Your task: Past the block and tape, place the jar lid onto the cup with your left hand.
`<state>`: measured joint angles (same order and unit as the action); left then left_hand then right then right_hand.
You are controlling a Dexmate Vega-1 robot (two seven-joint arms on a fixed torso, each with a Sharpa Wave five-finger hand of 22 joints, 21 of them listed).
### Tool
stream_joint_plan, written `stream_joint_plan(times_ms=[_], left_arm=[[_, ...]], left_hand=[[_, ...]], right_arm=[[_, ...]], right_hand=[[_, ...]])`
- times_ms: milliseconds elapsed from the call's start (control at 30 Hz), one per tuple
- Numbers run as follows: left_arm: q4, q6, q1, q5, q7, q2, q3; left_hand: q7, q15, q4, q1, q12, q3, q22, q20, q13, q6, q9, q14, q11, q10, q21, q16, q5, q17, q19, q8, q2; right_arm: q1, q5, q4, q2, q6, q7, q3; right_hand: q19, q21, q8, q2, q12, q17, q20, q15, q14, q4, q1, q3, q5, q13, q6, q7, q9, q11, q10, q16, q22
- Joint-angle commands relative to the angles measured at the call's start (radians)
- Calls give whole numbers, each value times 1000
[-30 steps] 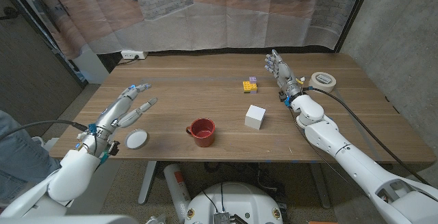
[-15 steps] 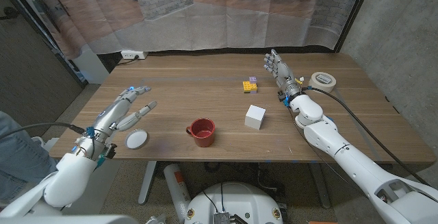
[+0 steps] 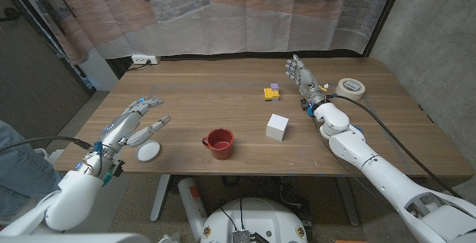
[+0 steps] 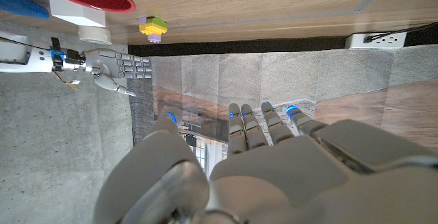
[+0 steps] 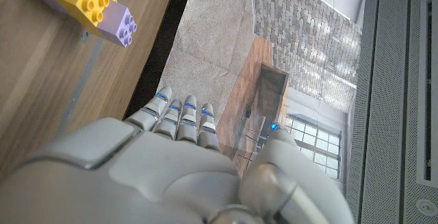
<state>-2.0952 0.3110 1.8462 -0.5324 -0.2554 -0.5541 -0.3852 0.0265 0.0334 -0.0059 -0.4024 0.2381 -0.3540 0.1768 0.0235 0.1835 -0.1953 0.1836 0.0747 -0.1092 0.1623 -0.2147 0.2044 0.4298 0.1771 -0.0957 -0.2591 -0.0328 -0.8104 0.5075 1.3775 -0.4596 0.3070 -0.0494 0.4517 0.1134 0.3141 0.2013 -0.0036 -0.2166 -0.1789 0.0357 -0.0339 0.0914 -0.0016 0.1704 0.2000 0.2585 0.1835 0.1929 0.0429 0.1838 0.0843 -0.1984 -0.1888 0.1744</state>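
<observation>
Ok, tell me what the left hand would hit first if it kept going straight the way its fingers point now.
Probably nothing on the table. The left hand is open, its fingers aimed up the table towards the far edge. The jar lid lies beside it, and the red cup sits off to its right. Height is unclear.

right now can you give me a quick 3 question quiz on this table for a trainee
1. True or false: the left robot hand already holds the jar lid.
2. Which thing stands nearest the red cup? A) white block B) tape roll C) yellow and purple bricks
3. Fill in: the tape roll lies beside the ____ robot hand.

Key: 1 false, the lid lies on the table by the open hand. 2 A. 3 right.
</observation>
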Motion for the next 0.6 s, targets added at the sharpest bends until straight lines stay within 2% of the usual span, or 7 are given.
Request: stream_joint_plan(times_ms=[33,600], left_arm=[[-24,-8,35,-55,-30,31,-15],[-66,-60,88,-112,-46,76,-33]], left_hand=[[2,48,-16,-23,6,-6,1,6,5,-18,3,16,-7,26,-4,2,12,1,10,-3,1],[19,57,-59,-89,-3,-23,0,-10,6,-41,4,26,-20,39,-2,-5,18,1,33,0,-4]], right_arm=[[13,7,-31,10,7,18,7],[24,6,-44,17,11,22,11]], right_hand=[[13,-4,-3,9,-3,-4,1,3,7,-5,5,0,-2,3,12,0,6,-3,-9,-1,6],[18,-11,-6,10,-2,-4,1,4,9,-6,4,-2,-2,3,6,8,6,-4,-10,-1,6]])
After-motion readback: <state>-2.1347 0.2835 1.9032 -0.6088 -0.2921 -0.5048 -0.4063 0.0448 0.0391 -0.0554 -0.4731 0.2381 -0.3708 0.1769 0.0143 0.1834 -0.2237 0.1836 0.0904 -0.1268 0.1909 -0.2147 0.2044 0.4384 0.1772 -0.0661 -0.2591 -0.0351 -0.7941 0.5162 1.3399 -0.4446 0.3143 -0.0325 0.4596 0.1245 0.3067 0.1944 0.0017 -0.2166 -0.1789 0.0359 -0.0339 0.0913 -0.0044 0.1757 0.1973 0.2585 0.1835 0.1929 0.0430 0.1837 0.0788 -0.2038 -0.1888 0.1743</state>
